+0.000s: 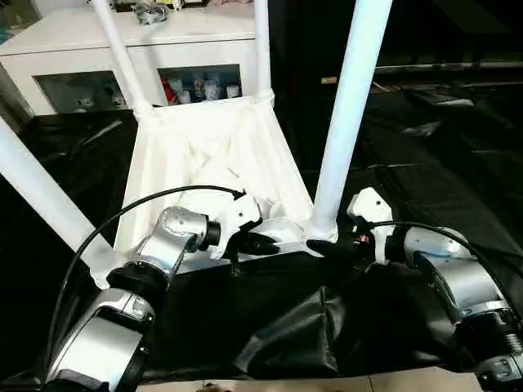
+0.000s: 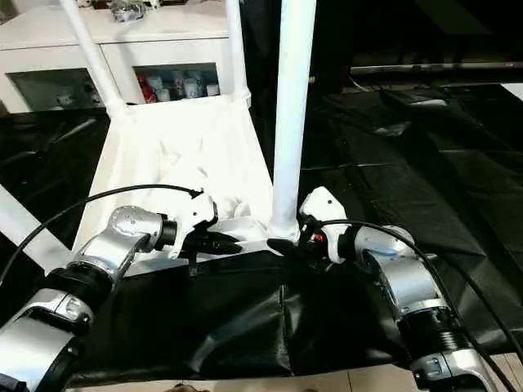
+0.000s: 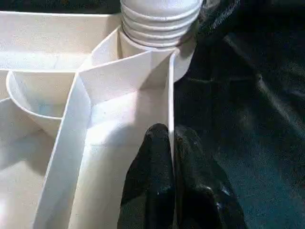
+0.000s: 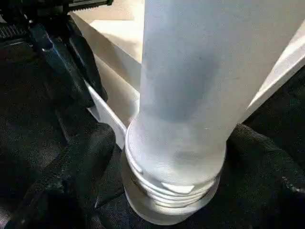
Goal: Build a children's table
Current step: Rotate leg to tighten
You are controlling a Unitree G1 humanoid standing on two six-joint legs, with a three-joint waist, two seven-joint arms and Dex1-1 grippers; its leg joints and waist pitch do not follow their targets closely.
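Upturned tabletop (image 1: 204,155) near the front edge of the black-covered work table (image 1: 458,147), four legs (image 1: 347,114) standing in its corner sockets.

The left gripper (image 1: 260,243) is clenched on the tabletop's front rim, one black finger on each side of the thin wall. The right gripper (image 1: 327,247) is spread wide around the base of the front right leg, with one finger (image 4: 81,162) beside the threaded collar; I cannot tell whether it presses on it.
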